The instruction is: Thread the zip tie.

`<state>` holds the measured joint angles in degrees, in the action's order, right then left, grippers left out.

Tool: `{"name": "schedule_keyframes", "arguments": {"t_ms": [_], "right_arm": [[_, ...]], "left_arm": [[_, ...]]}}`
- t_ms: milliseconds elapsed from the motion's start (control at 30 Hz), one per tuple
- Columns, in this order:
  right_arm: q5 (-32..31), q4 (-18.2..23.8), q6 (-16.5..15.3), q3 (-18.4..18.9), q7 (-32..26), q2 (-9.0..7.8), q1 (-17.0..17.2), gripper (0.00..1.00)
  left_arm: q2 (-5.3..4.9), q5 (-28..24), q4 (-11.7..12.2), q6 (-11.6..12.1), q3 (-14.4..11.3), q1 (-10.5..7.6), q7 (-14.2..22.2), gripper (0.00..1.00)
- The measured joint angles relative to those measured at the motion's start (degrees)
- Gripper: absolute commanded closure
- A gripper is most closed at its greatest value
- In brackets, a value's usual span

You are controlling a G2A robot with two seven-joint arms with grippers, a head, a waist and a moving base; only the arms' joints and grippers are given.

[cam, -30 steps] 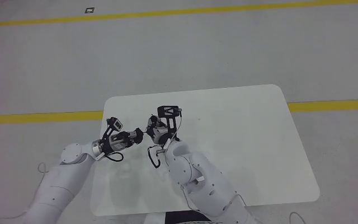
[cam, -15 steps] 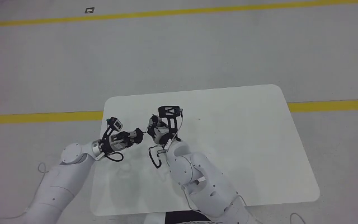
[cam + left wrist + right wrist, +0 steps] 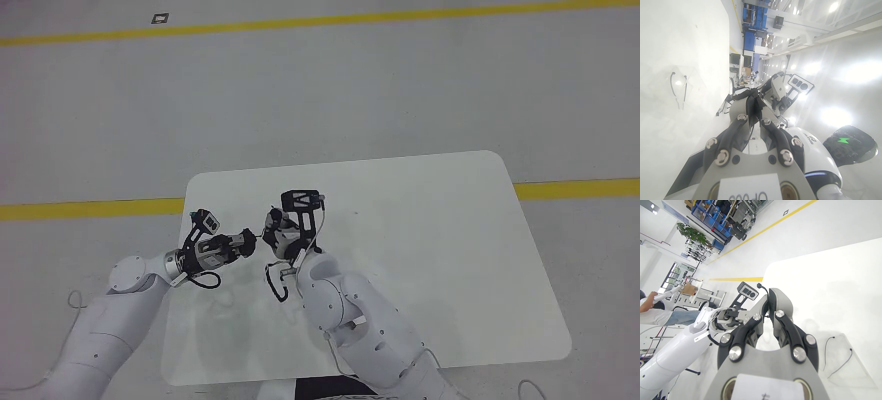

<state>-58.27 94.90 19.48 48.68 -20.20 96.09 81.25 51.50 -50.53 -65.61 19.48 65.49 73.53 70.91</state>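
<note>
Black zip tie (image 3: 761,286) — pinched by left tool (image 3: 753,98) and right tool (image 3: 769,295), head end arcing beyond the latter.

Left arm (image 3: 110,310) & right arm (image 3: 350,315): glossy white shells, rounded segs. Left hand (image 3: 753,98): grey metal base plate, black curved link bars w/ silver screws & clips, pale grey fingers (image 3: 738,108) w/ black ribbed pads (image 3: 752,108), white label at plate edge. Right hand (image 3: 769,298): same build, round silver screw heads. Each wrist has a cam bracket (image 3: 747,292): black frame, grey face, dark lenses. Black cable (image 3: 712,340) loops at left wrist, white tag beside. Right forearm: dark lettering, thin blue-white ring (image 3: 815,173). Black glossy panel (image 3: 848,149) w/ green bolt mark.
</note>
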Motion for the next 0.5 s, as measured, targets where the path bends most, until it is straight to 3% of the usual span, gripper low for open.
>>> {"name": "schedule_keyframes", "arguments": {"t_ms": [500], "right_arm": [[0.01, 0.66, 0.00, -0.14, 0.42, -0.21, 0.26, 1.00]], "left_arm": [[0.00, 0.00, 0.00, 0.00, 0.00, 0.00, 0.00, 1.00]]}}
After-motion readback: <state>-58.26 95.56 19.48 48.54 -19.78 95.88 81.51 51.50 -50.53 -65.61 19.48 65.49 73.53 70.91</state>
